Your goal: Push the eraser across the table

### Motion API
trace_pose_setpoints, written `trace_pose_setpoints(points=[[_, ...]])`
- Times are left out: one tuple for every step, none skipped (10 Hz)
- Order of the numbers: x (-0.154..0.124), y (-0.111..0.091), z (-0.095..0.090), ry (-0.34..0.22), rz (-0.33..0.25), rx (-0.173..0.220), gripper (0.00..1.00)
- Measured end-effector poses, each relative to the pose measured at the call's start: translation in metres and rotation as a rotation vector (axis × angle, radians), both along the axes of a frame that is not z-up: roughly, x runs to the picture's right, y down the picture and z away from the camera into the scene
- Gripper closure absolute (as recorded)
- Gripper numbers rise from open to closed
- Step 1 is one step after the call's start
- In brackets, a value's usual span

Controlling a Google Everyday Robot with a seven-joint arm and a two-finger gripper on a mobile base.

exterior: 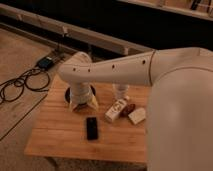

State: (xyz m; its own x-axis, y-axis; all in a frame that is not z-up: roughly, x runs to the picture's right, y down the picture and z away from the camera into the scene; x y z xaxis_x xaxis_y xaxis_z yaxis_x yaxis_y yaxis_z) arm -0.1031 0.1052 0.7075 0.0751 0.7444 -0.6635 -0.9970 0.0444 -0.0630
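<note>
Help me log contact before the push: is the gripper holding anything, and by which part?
Not the eraser: it lies free on the table, apart from the gripper, which hangs over the black bowl. The bowl is not held either.

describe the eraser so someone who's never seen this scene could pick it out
Find the small light wooden plank table. The gripper hangs over its far left part; just nearer the camera lies the small flat black rectangular eraser. It is dark and flat, unlike the white labelled carton nearby.
</note>
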Motion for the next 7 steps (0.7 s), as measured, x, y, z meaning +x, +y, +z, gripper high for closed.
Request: trace_pose_setpoints(points=[[0.002,0.003,0.003,-0.005,-0.006,-0.007,0.25],[0.002,0.008,0.005,-0.016,-0.009,-0.012,0.25],[0.001,0.015,0.007,-0.03,-0.003,-0.015,0.25],[0.001,0.02,0.007,-0.039,0.002,-0.017,0.25],[-0.001,0.03,0.007,-0.049,0.013,-0.022,0.25],[-0.006,0.043,0.006,-0.059,0.023,-0.028,0.25],[-0.008,0.053,0.005,-0.067,0.024,-0.032,0.25]])
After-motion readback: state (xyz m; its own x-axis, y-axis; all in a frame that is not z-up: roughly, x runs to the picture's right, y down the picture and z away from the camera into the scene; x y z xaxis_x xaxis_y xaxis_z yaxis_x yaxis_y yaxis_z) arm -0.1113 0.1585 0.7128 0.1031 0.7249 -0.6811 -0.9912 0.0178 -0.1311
